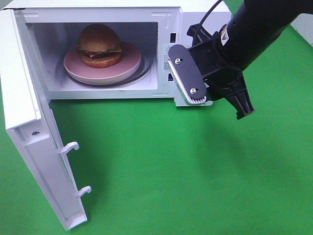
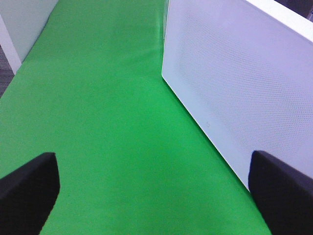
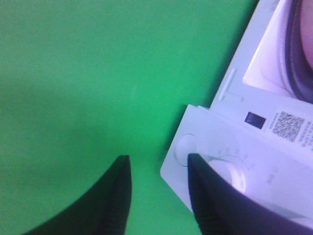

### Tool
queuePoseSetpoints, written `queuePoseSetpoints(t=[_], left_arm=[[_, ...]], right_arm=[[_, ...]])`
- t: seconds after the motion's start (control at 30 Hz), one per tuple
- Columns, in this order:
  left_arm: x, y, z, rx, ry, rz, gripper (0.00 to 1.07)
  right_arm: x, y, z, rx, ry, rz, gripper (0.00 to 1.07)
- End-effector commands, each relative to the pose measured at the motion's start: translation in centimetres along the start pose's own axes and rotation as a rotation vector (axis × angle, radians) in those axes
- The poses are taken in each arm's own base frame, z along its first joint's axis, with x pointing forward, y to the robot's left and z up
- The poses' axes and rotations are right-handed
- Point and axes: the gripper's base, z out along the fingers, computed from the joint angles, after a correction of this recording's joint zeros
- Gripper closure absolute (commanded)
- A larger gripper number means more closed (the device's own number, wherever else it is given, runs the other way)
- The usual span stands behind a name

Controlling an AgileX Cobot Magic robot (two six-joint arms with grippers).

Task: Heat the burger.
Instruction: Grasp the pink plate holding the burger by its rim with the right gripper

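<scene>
The burger (image 1: pixel 100 45) sits on a pink plate (image 1: pixel 128 67) inside the white microwave (image 1: pixel 166 19), whose door (image 1: pixel 29 122) hangs wide open at the front left. My right gripper (image 1: pixel 220 105) is open and empty, hovering in front of the microwave's control panel (image 3: pixel 230 142). In the right wrist view the right gripper (image 3: pixel 159 159) has one finger over the panel's lower corner, by a round button (image 3: pixel 186 144) and a knob (image 3: pixel 229 175). My left gripper (image 2: pixel 151 156) is open and empty over the green cloth, beside the door's outer face (image 2: pixel 244 73). It is out of the high view.
A green cloth (image 1: pixel 186 171) covers the table. The open door stands out towards the front left, with two latch hooks (image 1: pixel 71 146) on its edge. The black right arm (image 1: pixel 259 29) crosses the top right. A pale wall panel (image 2: pixel 24 24) stands far off in the left wrist view.
</scene>
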Motion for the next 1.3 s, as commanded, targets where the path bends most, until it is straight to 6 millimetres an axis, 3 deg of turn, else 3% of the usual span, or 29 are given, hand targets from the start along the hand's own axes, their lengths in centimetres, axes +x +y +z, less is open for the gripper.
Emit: queuePoseSetpoints(t=[0.03,0.07,0.1,0.13,0.17,0.33,0.5,0.83,1.3], left_arm=[[0.1,0.0,-0.3,0.0,-0.029,0.0,0.09],[0.1,0.0,-0.3,0.0,-0.029,0.0,0.09],[0.1,0.0,-0.3,0.0,-0.029,0.0,0.09],[0.1,0.0,-0.3,0.0,-0.029,0.0,0.09],[0.1,0.0,-0.3,0.0,-0.029,0.0,0.09],[0.1,0.0,-0.3,0.0,-0.029,0.0,0.09],[0.1,0.0,-0.3,0.0,-0.029,0.0,0.09],[0.1,0.0,-0.3,0.0,-0.029,0.0,0.09],[0.1,0.0,-0.3,0.0,-0.029,0.0,0.09]], right_arm=[[-0.5,-0.6,-0.4,0.06,-0.014,-0.015,0.49],[-0.5,-0.6,-0.4,0.06,-0.014,-0.015,0.49],[-0.8,-0.6,-0.4,0.069,-0.022,0.011,0.38],[-0.8,-0.6,-0.4,0.069,-0.022,0.011,0.38],[-1.1,-0.7,-0.5,0.086,-0.029,0.037,0.29],[-1.4,-1.3,-0.5,0.15,-0.035,0.091,0.18],[-2.0,-1.7,-0.4,0.175,-0.033,0.071,0.18],[-4.1,-4.2,1.1,0.201,-0.059,0.055,0.19],[-5.6,-6.3,4.8,0.218,-0.08,0.044,0.21]])
